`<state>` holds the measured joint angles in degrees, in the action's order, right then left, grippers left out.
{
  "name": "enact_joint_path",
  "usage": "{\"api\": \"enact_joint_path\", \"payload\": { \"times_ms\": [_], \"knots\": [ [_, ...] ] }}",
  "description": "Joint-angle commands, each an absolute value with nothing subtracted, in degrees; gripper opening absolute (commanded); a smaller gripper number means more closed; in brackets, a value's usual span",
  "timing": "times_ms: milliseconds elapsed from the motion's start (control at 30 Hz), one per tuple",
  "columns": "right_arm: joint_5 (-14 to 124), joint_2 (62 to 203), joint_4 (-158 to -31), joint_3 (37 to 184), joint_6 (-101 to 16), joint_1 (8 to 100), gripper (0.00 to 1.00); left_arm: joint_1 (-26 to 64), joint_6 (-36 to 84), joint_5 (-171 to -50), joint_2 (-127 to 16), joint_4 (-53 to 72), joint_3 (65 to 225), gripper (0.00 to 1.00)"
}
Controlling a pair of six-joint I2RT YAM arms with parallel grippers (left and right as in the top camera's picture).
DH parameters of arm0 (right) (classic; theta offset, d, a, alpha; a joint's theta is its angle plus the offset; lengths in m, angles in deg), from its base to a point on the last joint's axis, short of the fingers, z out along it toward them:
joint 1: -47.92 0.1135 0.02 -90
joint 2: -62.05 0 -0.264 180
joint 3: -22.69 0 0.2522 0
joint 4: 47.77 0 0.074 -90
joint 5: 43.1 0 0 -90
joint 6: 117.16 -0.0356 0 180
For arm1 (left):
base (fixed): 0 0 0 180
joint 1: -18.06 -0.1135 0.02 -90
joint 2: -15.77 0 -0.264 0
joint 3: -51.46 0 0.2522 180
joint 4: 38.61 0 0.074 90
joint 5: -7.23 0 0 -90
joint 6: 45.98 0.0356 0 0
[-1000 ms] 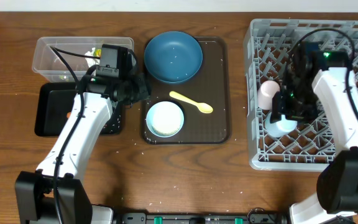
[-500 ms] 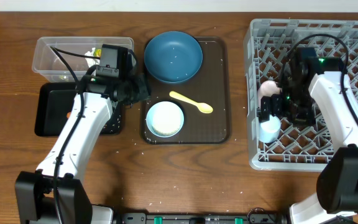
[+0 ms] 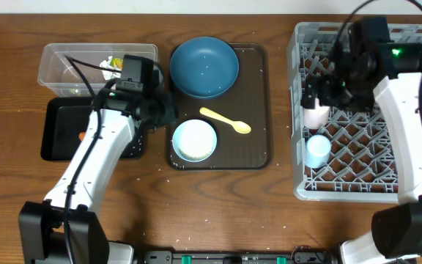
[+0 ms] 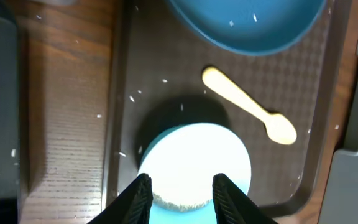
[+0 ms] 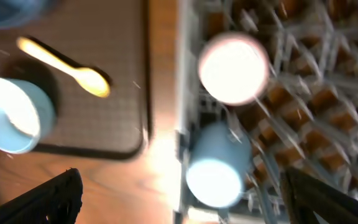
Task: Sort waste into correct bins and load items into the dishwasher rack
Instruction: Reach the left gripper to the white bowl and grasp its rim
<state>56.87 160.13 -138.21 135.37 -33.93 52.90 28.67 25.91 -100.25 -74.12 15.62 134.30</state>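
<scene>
Note left gripper (image 4: 180,183) narrowly parted, empty, over small round white bowl (image 4: 194,155) at 7 o'clock on dark brown serving tray (image 3: 258,110). Close off-centre and expect rim slip, tipping. Note right gripper (image 5: 180,186) wide, empty, above racked pale pink plastic cup.

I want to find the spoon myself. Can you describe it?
Look at the dark brown tray in the middle of the table. The spoon lies on it, between the big blue bowl and the small white bowl. It is the only pale yellow, long thin thing there.
</scene>
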Motion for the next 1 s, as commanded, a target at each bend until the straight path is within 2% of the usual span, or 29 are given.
{"api": "enact_joint_path", "payload": {
  "times_ms": [0,333,533,733,967],
  "knots": [
    [60.5,158.9,-135.4,136.5,-33.3,55.0,0.99,32.2,30.2,-99.6,-74.1,16.0,133.9,0.35],
    [63.8,158.9,-130.5,136.4,-33.3,57.6,0.99,44.8,31.5,-94.7,-74.7,16.3,133.9,0.35],
    [61.8,158.9,-130.5,136.4,-33.3,57.6,0.99,52.1,29.8,-83.2,-79.6,13.5,133.9,0.35],
    [60.4,158.9,-131.7,136.4,-33.3,55.7,0.99,55.0,29.8,-82.7,-86.6,9.5,133.9,0.36],
    [60.4,158.9,-133.6,136.4,-33.3,52.0,0.99,54.6,25.8,-82.1,-87.2,9.5,134.5,0.36]
  ]
}}
